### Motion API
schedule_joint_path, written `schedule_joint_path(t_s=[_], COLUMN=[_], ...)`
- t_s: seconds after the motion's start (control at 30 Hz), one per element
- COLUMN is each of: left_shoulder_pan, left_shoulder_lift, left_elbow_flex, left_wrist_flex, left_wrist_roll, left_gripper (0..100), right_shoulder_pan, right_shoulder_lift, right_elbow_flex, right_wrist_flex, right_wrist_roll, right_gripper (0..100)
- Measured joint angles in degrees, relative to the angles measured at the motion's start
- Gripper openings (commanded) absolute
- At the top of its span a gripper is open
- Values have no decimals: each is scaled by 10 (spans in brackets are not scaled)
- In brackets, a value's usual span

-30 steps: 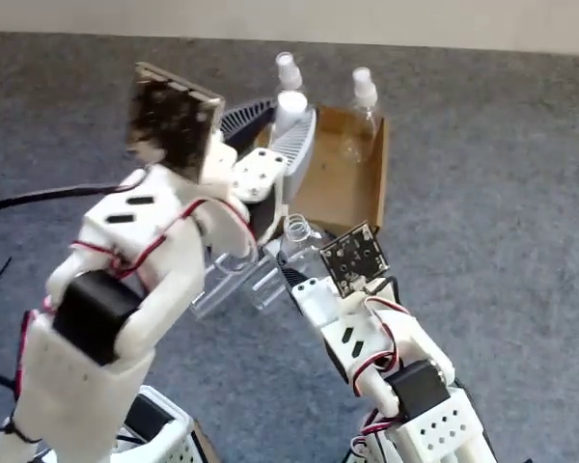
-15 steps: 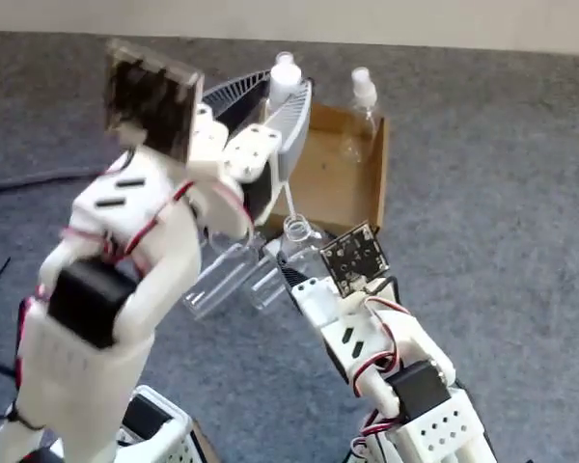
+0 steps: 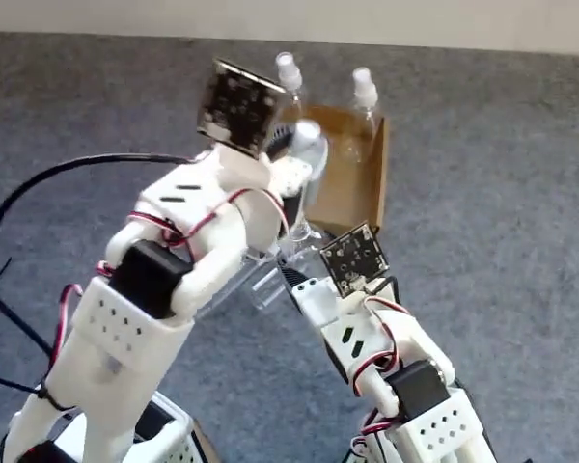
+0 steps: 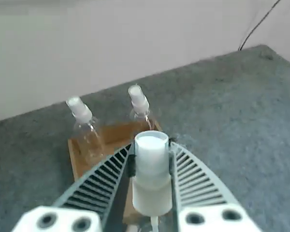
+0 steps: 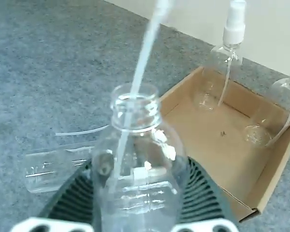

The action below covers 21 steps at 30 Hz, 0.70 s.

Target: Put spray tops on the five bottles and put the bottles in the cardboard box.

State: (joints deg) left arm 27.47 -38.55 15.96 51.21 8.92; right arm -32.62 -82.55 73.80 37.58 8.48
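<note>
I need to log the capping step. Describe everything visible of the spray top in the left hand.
The spray top is white and plastic-looking: a round cap above a wider collar, with a thin pale tube hanging below. It stands upright, clamped at its sides between the ribbed fingers of the left hand. The tube slants down through the open neck of the clear bottle in the right hand. The collar is above the neck, not yet seated.
</note>
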Motion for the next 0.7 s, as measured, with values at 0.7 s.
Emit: schedule_joint_path(t_s=[0.7], left_shoulder_pan=[25], left_shoulder_lift=[-216], left_elbow_flex=[238], left_wrist_flex=[-20], left_wrist_roll=[0], left_gripper=[98], right_shoulder_pan=[-3], right_shoulder_lift=[1], right_elbow_flex=[1], right_wrist_flex=[-46], right_wrist_roll=[-61], right_gripper=[5])
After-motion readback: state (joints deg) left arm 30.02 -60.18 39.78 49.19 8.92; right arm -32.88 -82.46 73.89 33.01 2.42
